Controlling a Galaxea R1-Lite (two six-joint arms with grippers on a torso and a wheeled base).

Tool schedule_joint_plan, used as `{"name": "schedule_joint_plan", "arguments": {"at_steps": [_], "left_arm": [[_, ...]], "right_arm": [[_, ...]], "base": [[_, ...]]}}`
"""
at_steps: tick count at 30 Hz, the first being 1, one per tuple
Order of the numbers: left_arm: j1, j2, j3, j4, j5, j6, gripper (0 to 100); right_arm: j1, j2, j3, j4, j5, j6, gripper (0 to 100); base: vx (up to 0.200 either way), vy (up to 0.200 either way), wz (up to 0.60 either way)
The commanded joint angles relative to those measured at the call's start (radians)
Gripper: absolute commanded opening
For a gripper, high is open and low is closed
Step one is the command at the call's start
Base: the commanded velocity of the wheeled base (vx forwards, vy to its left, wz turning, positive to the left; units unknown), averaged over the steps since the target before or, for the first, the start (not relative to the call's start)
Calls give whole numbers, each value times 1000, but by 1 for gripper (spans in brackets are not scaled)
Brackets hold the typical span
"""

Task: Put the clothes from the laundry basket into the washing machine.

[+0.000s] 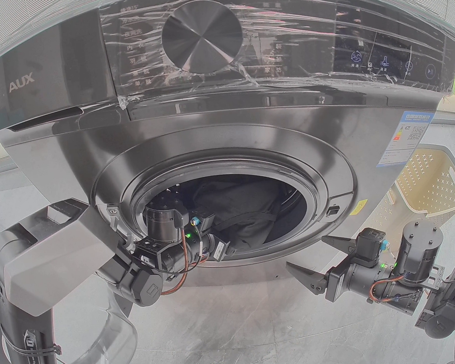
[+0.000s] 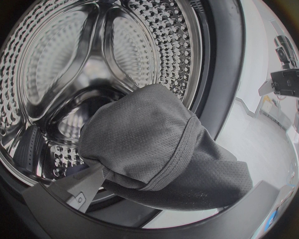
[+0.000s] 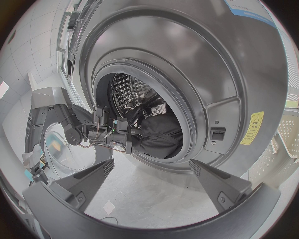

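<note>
Grey arms (image 1: 50, 258), orange cables (image 1: 183, 247), black right gripper (image 1: 304, 250)

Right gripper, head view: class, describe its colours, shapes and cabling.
The right gripper has two dark grey, wedge-shaped jaws tapering to points, on a black blocky wrist. An orange cable loops beside it, and a small green light glows.

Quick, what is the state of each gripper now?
Left gripper: jaws open, grey garment lying across it.
Right gripper: jaws open, holding nothing.
</note>
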Motion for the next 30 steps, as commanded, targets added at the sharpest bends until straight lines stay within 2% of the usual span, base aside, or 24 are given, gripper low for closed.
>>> {"name": "schedule_joint_plan", "arguments": {"at_steps": [1, 4, 7, 8, 9, 10, 16, 19, 26, 28, 30], "left_arm": [[2, -3, 13, -22, -2, 20, 100], [-2, -12, 28, -36, -6, 40, 100], [-2, -31, 58, -39, -57, 83, 100], [-2, -34, 82, -45, -94, 104, 100], [-2, -34, 87, -46, -102, 109, 100], [-2, -46, 117, -57, -137, 135, 100], [6, -47, 153, -105, -301, 212, 100], [6, -46, 147, -125, -347, 243, 100], [9, -51, 111, -137, -356, 241, 100], [8, -46, 104, -143, -353, 221, 100], [0, -43, 102, -143, -349, 187, 100]], "right_arm": [[0, -2, -1, -1, 0, 0, 100], [0, 0, -1, -1, 0, 0, 100], [0, 1, -2, -1, 0, 0, 100], [0, 3, -2, -1, 0, 0, 100], [0, 5, -1, -1, 0, 0, 100], [0, 5, -1, -1, 2, 0, 100], [2, 6, 1, -1, 2, 0, 100], [2, 6, -1, -1, 3, 0, 100], [2, 11, 1, -1, 5, 2, 100], [2, 17, -1, -1, 5, 2, 100], [2, 17, -1, -1, 5, 3, 100]], "base": [[0, 0, 0], [0, 0, 0], [0, 0, 0], [0, 0, 0], [0, 0, 0], [0, 0, 0], [0, 0, 0], [0, 0, 0], [0, 0, 0], [0, 0, 0], [0, 0, 0]]}}
